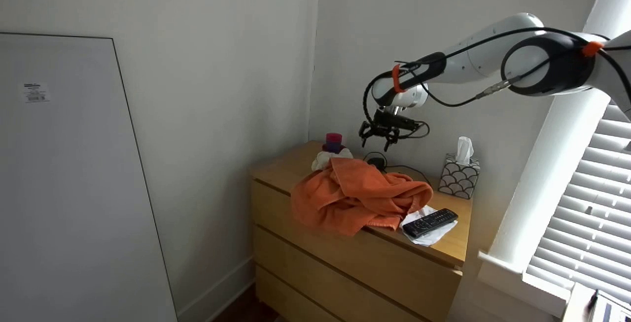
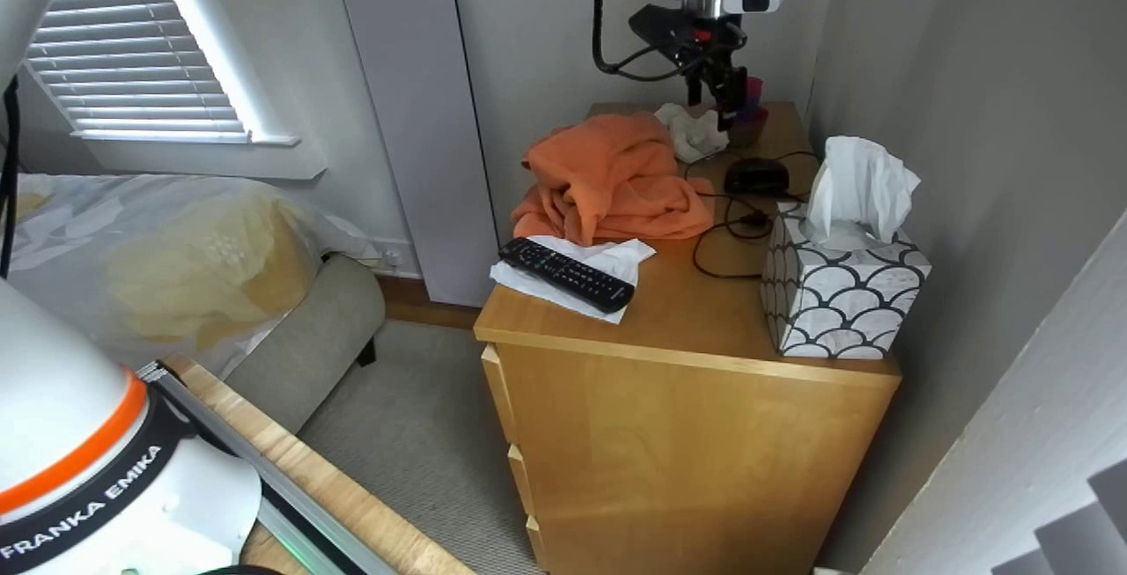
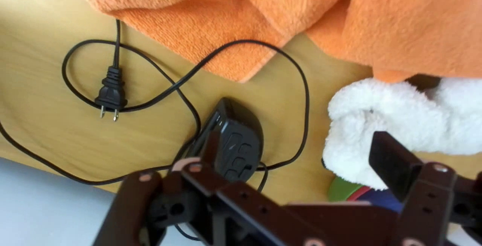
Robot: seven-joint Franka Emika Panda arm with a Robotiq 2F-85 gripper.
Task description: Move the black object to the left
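Observation:
A black device with buttons on top and a cord, perhaps a small clock (image 3: 243, 144), lies on the wooden dresser. It also shows in both exterior views, partly hidden behind the towel in an exterior view (image 1: 376, 162) and in full in an exterior view (image 2: 757, 177). A black remote (image 1: 430, 223) lies on a white tissue at the dresser's front edge, also in an exterior view (image 2: 568, 275); it is out of the wrist view. My gripper (image 3: 296, 140) is open and empty above the dresser. In the wrist view its left finger overlaps the black device. It also shows in both exterior views (image 1: 375, 146) (image 2: 711, 114).
A crumpled orange towel (image 1: 362, 191) lies beside the device. A white plush thing (image 3: 376, 114) and stacked colored cups (image 1: 333, 142) stand near the wall. The black cord and plug (image 3: 112, 92) loop around the device. A patterned tissue box (image 2: 850, 298) stands by the wall.

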